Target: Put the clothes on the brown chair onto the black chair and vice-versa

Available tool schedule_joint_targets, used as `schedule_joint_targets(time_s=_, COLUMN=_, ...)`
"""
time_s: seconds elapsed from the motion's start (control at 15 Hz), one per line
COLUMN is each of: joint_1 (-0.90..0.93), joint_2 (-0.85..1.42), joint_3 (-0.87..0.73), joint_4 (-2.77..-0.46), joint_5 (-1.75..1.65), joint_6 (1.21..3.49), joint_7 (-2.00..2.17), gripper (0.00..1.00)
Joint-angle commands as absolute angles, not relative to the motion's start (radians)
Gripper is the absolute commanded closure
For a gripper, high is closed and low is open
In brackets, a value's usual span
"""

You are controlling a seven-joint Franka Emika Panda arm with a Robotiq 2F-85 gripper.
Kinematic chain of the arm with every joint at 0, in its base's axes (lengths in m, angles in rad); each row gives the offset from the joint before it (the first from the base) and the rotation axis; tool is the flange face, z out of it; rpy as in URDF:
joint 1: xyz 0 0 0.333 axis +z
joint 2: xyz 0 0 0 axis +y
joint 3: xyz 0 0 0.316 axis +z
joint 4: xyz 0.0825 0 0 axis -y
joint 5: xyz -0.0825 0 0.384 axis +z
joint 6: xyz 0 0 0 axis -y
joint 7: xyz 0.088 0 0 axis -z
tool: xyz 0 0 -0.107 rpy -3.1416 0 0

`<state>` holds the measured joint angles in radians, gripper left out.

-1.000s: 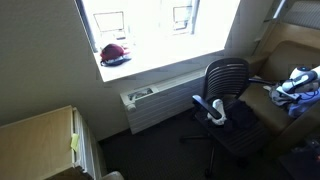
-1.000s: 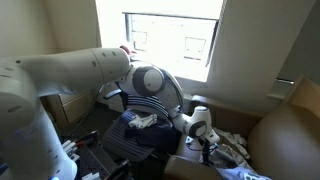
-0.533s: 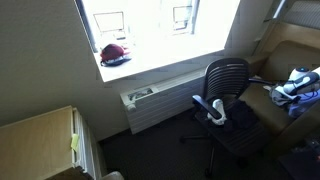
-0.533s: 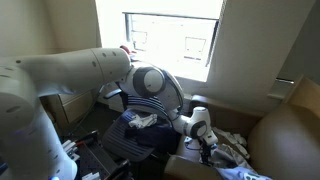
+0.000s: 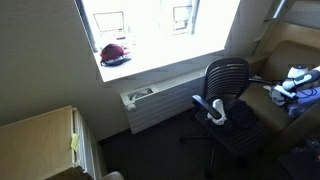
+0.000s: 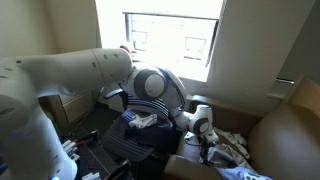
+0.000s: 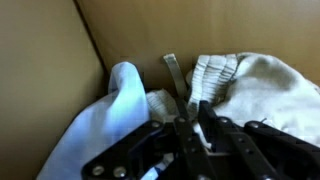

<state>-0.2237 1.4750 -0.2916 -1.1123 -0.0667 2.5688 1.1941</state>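
The clothes [image 7: 245, 80] lie bunched on the brown chair [image 7: 50, 50], blue shirt [image 7: 120, 100] beside grey-beige piece [image 7: 270, 95]. Your gripper [image 7: 191, 125] sits with jaws pinched nearly together on their thin grey strap [image 7: 173, 75], black chair [image 5: 228, 85] just beside.

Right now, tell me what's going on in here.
The robot arm's gripper is down on the brown chair, its jaws pinched on a fold of the clothes there, between the light blue shirt and the grey-beige piece. The black chair holds a dark navy piece and a small white piece.
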Motion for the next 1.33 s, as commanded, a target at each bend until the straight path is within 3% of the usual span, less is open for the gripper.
schedule_joint_targets(time_s=0.0, joint_1=-0.279, joint_2=1.471, joint_3=-0.229, joint_4=-0.961, joint_5=-0.005, joint_6=2.342, joint_7=1.026, gripper=1.00)
schedule_joint_targets(time_s=0.27, joint_1=-0.285, joint_2=1.468, joint_3=-0.239, joint_4=-0.829, joint_5=0.023, joint_6=2.263, joint_7=0.967, gripper=1.00)
schedule_joint_targets(time_s=0.33, joint_1=-0.278, joint_2=1.467, joint_3=-0.251, joint_4=-0.814, joint_5=0.022, joint_6=2.265, joint_7=1.001, gripper=0.74)
schedule_joint_targets(time_s=0.4, joint_1=-0.269, joint_2=1.466, joint_3=-0.254, joint_4=-0.854, joint_5=0.005, joint_6=2.296, joint_7=1.013, gripper=0.72)
schedule_joint_targets(time_s=0.47, joint_1=-0.270, joint_2=1.464, joint_3=-0.253, joint_4=-0.841, joint_5=0.004, joint_6=2.295, joint_7=1.014, gripper=0.92)
schedule_joint_targets(time_s=0.53, joint_1=-0.265, joint_2=1.464, joint_3=-0.257, joint_4=-0.864, joint_5=-0.003, joint_6=2.296, joint_7=1.017, gripper=0.59)
schedule_joint_targets(time_s=0.8, joint_1=-0.271, joint_2=1.479, joint_3=-0.257, joint_4=-0.909, joint_5=-0.004, joint_6=2.355, joint_7=1.031, gripper=0.31)
schedule_joint_targets(time_s=1.07, joint_1=-0.256, joint_2=1.482, joint_3=-0.305, joint_4=-0.998, joint_5=-0.021, joint_6=2.647, joint_7=1.107, gripper=0.03)
schedule_joint_targets(time_s=1.2, joint_1=-0.246, joint_2=1.484, joint_3=-0.333, joint_4=-1.065, joint_5=-0.009, joint_6=2.799, joint_7=1.165, gripper=0.00)
schedule_joint_targets(time_s=1.27, joint_1=-0.258, joint_2=1.484, joint_3=-0.312, joint_4=-0.998, joint_5=0.011, joint_6=2.686, joint_7=1.103, gripper=0.00)
